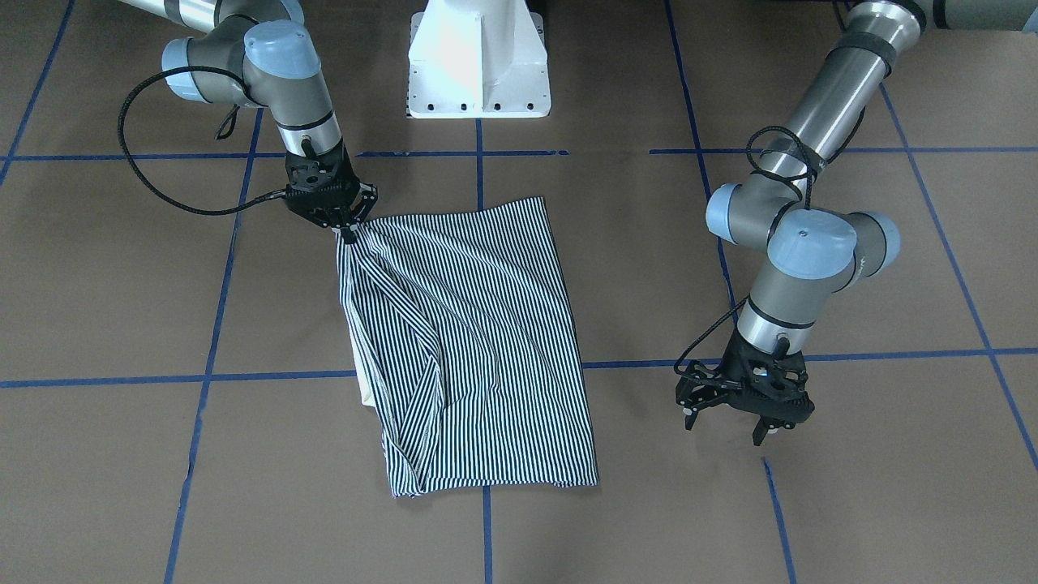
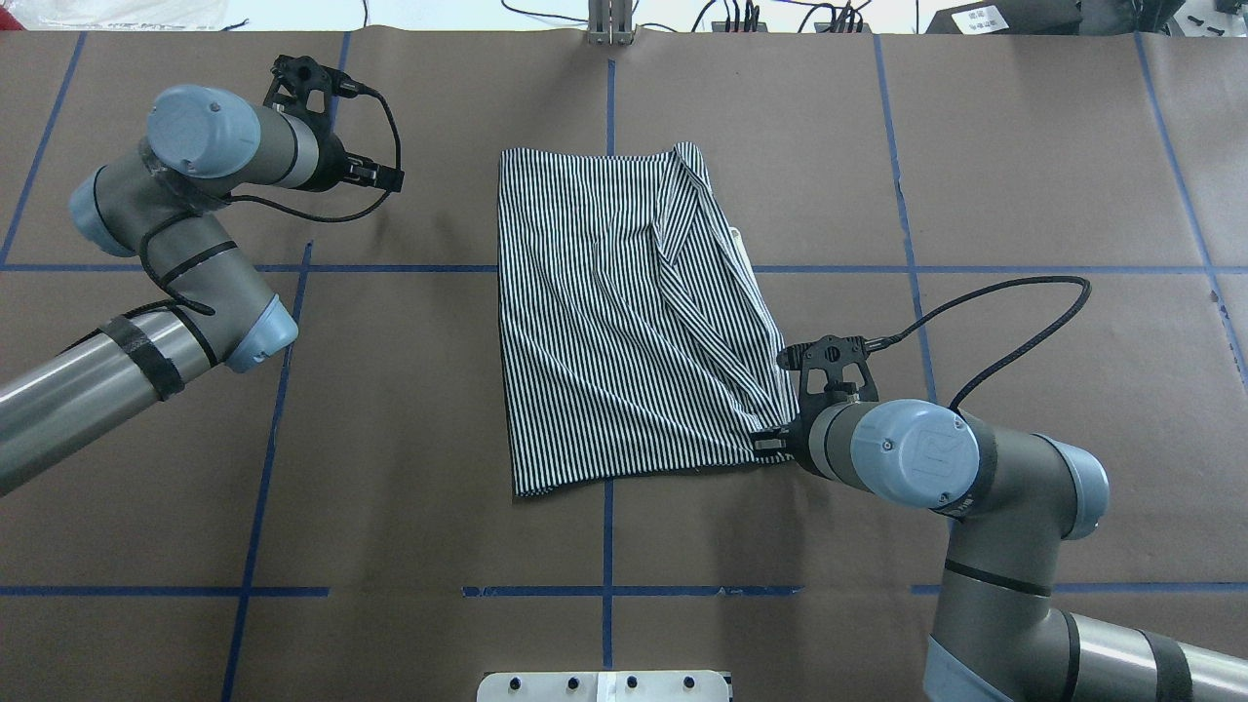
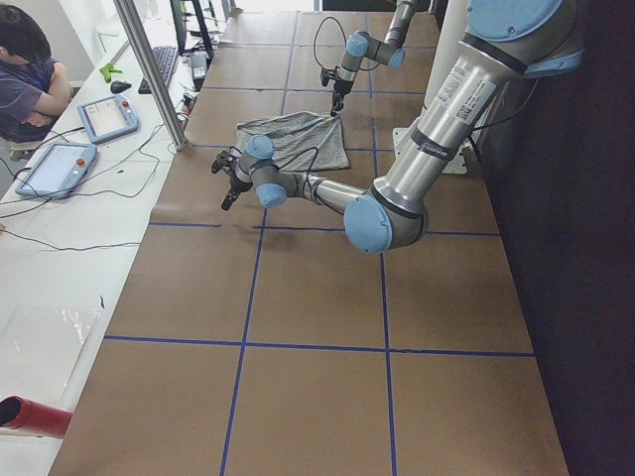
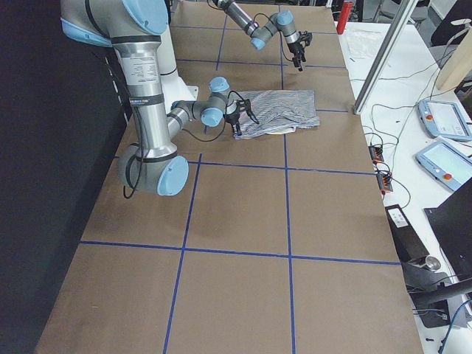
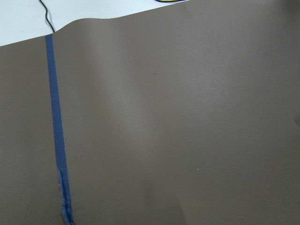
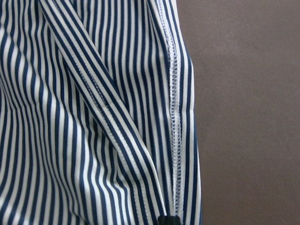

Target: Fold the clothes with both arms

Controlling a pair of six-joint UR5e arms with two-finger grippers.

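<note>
In the front view, the shirt [image 1: 478, 324] lies part-folded at centre on the worktop [image 1: 811, 527]. Right jaws, upper left, appear clamped on its corner. Left jaws hang spread and empty, lower right. Step in hand: a fold. Next, carry the corner across.

1. The shirt [image 1: 470, 341], with thin navy-and-white stripes, lies wrinkled mid-table, folded into a rough rectangle. A cream edge peeks out on the right arm's side.
2. The right gripper [image 1: 349, 231] pinches the shirt's corner nearest the robot.
3. The left gripper [image 1: 726, 430] hovers with jaws spread, well apart from the shirt.
</note>
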